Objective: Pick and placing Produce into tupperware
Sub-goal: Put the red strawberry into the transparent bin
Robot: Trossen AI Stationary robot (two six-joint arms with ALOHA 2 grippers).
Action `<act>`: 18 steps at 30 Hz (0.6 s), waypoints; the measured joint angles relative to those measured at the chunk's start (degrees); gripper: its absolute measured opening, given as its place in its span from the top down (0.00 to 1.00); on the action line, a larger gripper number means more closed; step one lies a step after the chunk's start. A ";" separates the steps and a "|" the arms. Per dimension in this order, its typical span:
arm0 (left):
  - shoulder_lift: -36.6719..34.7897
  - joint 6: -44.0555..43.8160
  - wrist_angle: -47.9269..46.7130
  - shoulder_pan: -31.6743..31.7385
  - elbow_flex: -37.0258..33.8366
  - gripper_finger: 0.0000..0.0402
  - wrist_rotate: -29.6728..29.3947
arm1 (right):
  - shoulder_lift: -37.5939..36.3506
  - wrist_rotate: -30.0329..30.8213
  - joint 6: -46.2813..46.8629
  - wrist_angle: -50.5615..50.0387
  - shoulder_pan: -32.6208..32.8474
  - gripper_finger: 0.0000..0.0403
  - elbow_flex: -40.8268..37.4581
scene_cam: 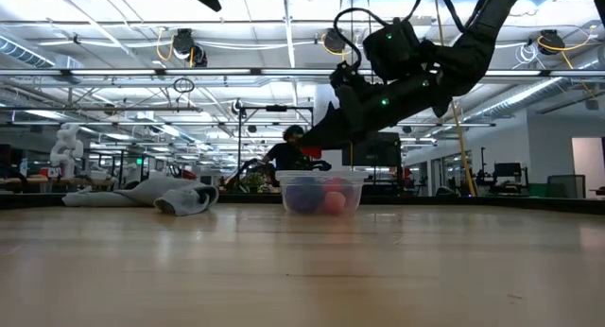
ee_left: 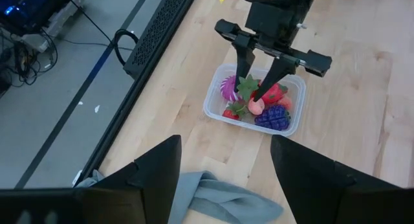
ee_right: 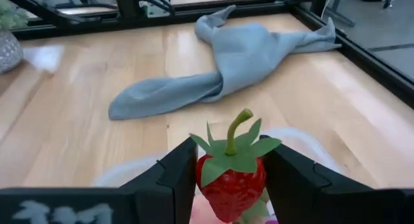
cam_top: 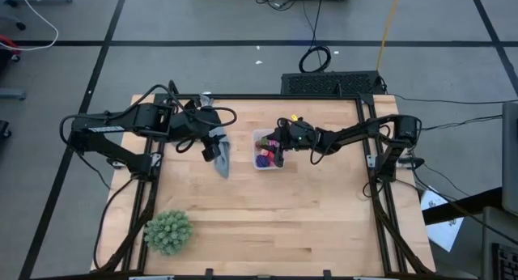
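Observation:
The clear tupperware stands mid-table, and in the left wrist view it holds a magenta spiky fruit, a pink one, a dark blue-purple one and a small red berry. My right gripper hovers over it, shut on a red strawberry with a green cap. My left gripper is open and holds nothing. It hangs above the grey cloth, which lies crumpled to the left of the container. My right gripper pinches the strawberry between its two fingers, one on each side of the red body. The fingers slant down from the table's right side. The green cap and stem stick out above the fingers. The berry sits over the open container; whether it touches the fruit below, I cannot tell.
A green plant in a grey pot rests near the table's near left corner. The grey cloth lies beyond the container as the right wrist sees it. Bare wood lies between the container and the near edge. A person sits in the room beyond.

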 joint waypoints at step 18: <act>0.00 -0.02 0.02 0.00 0.00 0.39 -0.01 | -0.04 -0.04 0.29 -0.04 0.02 0.63 0.00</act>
